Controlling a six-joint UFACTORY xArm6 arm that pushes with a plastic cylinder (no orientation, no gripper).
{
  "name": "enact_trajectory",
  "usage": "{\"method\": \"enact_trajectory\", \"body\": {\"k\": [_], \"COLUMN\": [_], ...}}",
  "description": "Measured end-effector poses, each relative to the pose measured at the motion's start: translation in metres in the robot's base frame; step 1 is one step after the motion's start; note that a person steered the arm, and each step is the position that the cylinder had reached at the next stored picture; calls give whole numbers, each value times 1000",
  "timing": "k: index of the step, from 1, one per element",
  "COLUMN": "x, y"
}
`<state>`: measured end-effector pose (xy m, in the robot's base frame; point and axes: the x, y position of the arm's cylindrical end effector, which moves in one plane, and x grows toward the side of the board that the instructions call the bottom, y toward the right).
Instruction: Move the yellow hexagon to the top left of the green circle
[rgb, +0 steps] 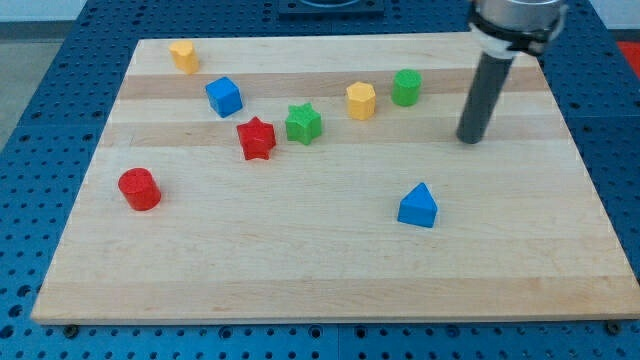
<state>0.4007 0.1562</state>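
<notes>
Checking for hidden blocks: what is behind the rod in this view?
Behind the rod only bare wooden board shows on both sides. My tip sits right of the green circle; the strip the rod covers is unseen.

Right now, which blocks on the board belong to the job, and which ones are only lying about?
For the job: yellow hexagon, green circle, my tip, at the view's right of both and touching neither.

Lying about: green star, red star, blue cube, red cylinder, blue triangle, second yellow block.

my tip (470, 139) right of and below green circle (406, 88), apart | yellow hexagon (361, 101) just left of circle, slightly lower | green star (303, 124) further left on bench (300, 260)
</notes>
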Motion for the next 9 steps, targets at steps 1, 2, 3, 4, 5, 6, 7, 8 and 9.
{"method": "enact_trajectory", "body": {"k": [1, 2, 3, 4, 5, 6, 7, 8, 9], "x": [-10, -26, -32, -40, -50, -65, -76, -89, -102], "y": [-33, -74, -106, -126, -143, -157, -158, -158, -158]}}
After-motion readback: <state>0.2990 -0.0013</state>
